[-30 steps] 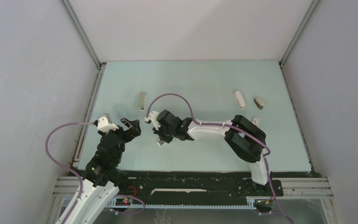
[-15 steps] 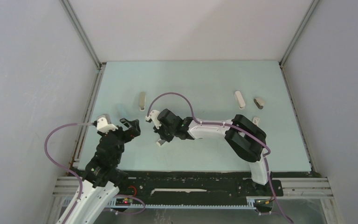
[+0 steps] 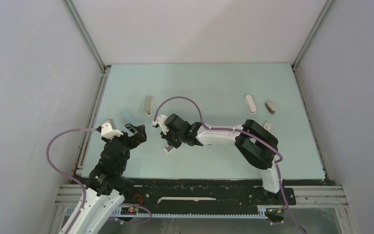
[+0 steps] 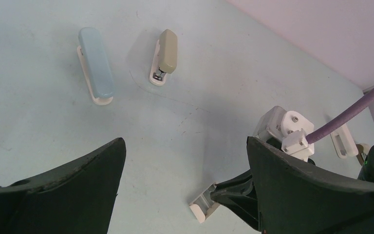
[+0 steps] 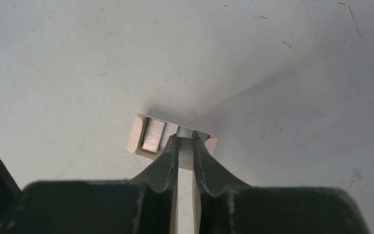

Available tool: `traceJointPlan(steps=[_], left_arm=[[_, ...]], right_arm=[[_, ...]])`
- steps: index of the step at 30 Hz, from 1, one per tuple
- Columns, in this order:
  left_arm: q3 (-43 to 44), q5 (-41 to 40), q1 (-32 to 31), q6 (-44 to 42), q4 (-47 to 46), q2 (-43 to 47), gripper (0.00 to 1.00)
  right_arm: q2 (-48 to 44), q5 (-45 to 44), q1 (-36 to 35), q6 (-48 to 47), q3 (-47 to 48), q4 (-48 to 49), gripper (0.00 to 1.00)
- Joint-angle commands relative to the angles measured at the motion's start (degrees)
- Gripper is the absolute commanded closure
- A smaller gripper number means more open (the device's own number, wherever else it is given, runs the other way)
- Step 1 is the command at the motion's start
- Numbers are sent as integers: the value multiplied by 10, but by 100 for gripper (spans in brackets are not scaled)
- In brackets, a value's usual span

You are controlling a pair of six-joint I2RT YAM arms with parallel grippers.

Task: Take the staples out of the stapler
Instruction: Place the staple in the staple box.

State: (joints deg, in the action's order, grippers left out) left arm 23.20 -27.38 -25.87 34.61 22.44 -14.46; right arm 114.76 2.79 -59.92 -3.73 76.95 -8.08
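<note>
At the bottom centre of the right wrist view, the right gripper (image 5: pixel 185 141) is pinched down to a narrow slit. Its dark fingers (image 5: pixel 163 165) meet over a small open box of staples, which lies flat on the pale table (image 5: pixel 282 68) just above them in the frame. A thin pale piece runs up between the fingers, with a bright metal edge at their tips. Whether that is the strip of staples itself or part of the box, I cannot tell. Just left of the tips, the staples (image 5: pixel 152 135) show as a short grey metallic block lying in the box, so by my reading the load is already out. Over the last second nothing in the overhead view has visibly shifted: the right arm keeps the same bent reach toward the centre of the table, and the little box sits in the same spot beneath its tip. That stillness suggests the grip is set and the release into the box has not begun. Further out, toward the lower left of the overhead frame, the left gripper (image 4: pixel 185 140) stays spread wide and holds nothing, hovering near the work without touching it. Beyond it, at the upper left of its wrist view, a light blue stapler (image 4: pixel 96 66) and an olive-beige stapler (image 4: pixel 166 51) lie side by side, well apart from the action.
</note>
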Motion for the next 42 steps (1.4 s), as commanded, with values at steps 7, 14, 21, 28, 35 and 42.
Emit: traceJointPlan(steps=[7,14,21,28,35,42], left_arm=[[-12,-17,2,3,-12,0,0],[-12,-17,2,3,-13,-1,0],[-12,-17,2,3,-13,-1,0],[-12,-16,2,2,-13,0,0],[-11,-16,2,3,-13,0,0],[-11,-12,2,4,-13,3,0]], right_arm=[[4,-7,2,7,-4,1,94],[8,-11,2,5,-3,-4,94],[11,-16,1,2,-4,-2,91],[10,-16,1,1,-3,-1,80],[1,-16,1,-1,-3,1,73],[-4,-14,0,-4,-3,2,71]])
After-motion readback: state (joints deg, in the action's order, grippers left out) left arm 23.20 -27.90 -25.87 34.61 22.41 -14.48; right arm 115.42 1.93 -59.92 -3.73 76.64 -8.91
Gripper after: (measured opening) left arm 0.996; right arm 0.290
